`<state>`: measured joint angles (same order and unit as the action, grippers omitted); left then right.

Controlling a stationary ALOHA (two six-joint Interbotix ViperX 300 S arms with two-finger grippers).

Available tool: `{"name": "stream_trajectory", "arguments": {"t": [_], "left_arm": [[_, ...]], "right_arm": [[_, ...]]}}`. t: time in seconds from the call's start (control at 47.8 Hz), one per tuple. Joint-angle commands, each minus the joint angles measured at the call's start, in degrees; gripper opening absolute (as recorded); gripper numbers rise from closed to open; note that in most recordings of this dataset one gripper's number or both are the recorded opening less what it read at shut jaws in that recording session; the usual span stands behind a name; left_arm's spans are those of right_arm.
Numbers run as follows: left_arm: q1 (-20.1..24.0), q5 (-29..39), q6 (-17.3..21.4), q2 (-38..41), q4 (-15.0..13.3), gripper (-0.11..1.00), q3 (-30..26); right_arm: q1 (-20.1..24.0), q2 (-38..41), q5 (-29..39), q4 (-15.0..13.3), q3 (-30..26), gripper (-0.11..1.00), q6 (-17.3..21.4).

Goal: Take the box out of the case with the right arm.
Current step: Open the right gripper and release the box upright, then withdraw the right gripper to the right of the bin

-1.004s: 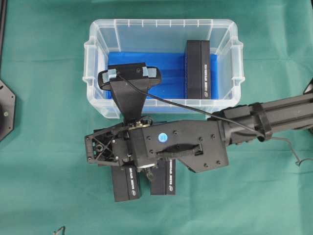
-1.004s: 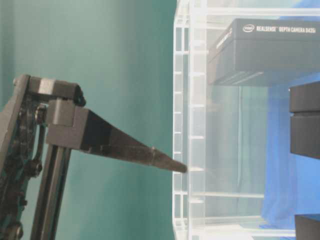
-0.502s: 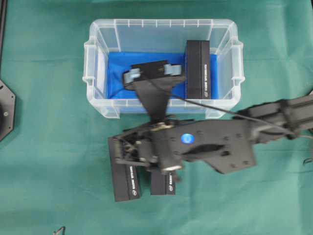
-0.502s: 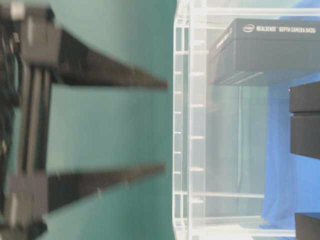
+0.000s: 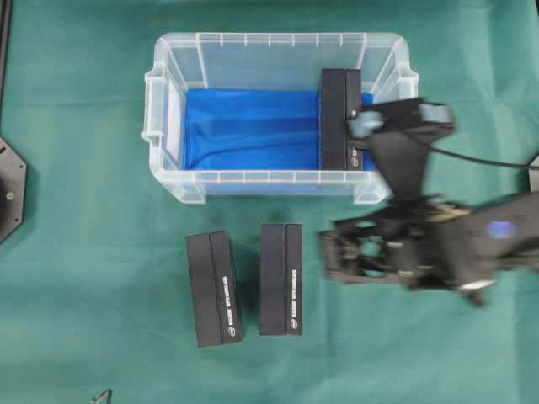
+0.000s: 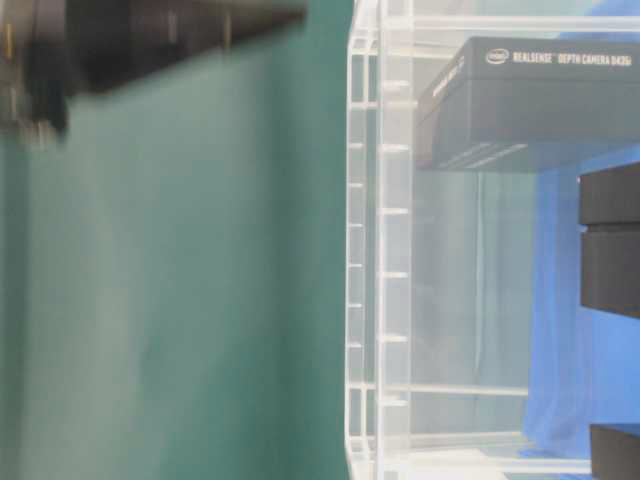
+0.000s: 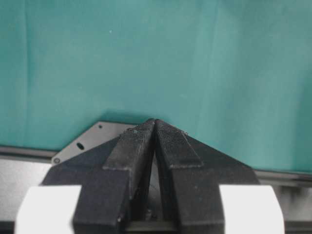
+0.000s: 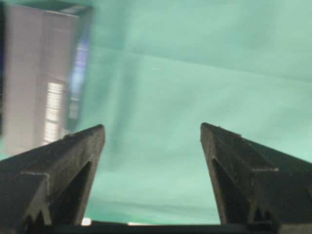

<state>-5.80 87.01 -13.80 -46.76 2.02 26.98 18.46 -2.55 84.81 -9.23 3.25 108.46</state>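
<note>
The clear case (image 5: 253,39) with its blue lining stands at the back of the green cloth. One black box (image 5: 339,118) stands on edge at the case's right end, and the low view shows it through the wall (image 6: 530,100). The right arm (image 5: 455,248) is blurred and sits in front of the case's right corner. My right gripper (image 5: 337,252) is outside the case, right of the boxes on the cloth. The right wrist view shows it (image 8: 151,127) open over bare cloth with nothing between the fingers. My left gripper (image 7: 155,122) is shut and empty.
Two more black boxes (image 5: 214,288) (image 5: 281,279) lie side by side on the cloth in front of the case. A black plate (image 5: 10,189) sits at the left edge. A blurred box (image 8: 44,73) shows at the upper left of the right wrist view.
The right arm has swung to the right, from above the two boxes on the cloth to beside them. Its gripper has stayed open and empty. The boxes have not moved.
</note>
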Motion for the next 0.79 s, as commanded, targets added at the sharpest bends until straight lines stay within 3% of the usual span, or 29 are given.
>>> {"name": "stream_trajectory", "arguments": {"t": [0.0,0.167,0.397,0.774], "left_arm": [[0.1,-0.3,-0.1,0.3,0.2,0.00,-0.6],[0.1,0.0,0.0,-0.1,0.2,0.00,-0.5],[0.1,0.2,0.0,-0.4,0.2,0.00,-0.5],[0.1,0.1,0.0,-0.4,0.1,0.00,-0.4]], "right_arm": [[1.2,-6.3,-0.9,0.2,4.7,0.79,0.4],[3.4,-14.4,-1.1,0.4,13.6,0.79,3.2],[6.6,-23.0,-1.0,0.4,21.7,0.79,7.4],[6.5,-24.3,-2.1,-1.0,23.6,0.79,7.6]]}}
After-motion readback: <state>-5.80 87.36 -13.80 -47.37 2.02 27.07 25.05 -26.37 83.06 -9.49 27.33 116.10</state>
